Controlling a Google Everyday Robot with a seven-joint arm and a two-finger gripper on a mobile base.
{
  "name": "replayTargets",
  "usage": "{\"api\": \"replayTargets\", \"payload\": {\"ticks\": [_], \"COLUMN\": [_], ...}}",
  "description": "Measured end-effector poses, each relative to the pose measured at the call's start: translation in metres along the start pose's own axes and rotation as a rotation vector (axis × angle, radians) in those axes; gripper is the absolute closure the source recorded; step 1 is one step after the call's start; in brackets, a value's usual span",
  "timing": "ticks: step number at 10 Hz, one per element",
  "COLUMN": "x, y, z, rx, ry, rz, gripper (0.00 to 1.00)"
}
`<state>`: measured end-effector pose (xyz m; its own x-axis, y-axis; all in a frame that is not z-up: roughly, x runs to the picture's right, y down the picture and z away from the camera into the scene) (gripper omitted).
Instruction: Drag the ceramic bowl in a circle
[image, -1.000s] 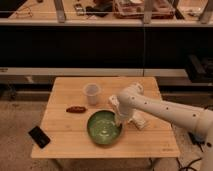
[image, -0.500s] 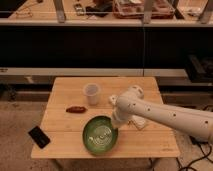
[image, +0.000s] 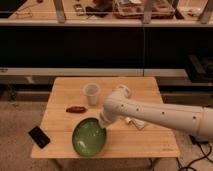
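The ceramic bowl (image: 89, 138), green, wide and shallow, is held tilted over the front left of the wooden table (image: 150, 145), and its near rim reaches the table's front edge. My white arm comes in from the right and bends down to the bowl. The gripper (image: 104, 124) is at the bowl's upper right rim and looks shut on it. The wrist largely hides the fingers.
A translucent white cup (image: 91, 93) stands behind the bowl. To its left lies a small brown object (image: 76, 109). A black phone (image: 39, 136) lies at the front left corner. Something pale (image: 136, 122) lies under my arm. Dark shelving runs behind the table.
The bowl has been lifted and carried left and toward the table's front edge, and the gripper has stayed at its rim. The arm has swung left with it.
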<state>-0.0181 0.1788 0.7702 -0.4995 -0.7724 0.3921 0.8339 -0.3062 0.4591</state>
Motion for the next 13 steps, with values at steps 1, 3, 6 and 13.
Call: {"api": "replayTargets", "payload": {"ticks": [1, 3, 6, 13], "x": [0.016, 0.043, 0.065, 0.026], "y": [-0.01, -0.02, -0.02, 0.075], "z": [0.002, 0.004, 0.022, 0.053], "rx": [0.011, 0.023, 0.028, -0.061], "ry": [0.011, 0.028, 0.0, -0.138], "rz": [-0.015, -0.031, -0.024, 0.155], "gripper": [0.83, 0.83, 0.83, 0.83]}}
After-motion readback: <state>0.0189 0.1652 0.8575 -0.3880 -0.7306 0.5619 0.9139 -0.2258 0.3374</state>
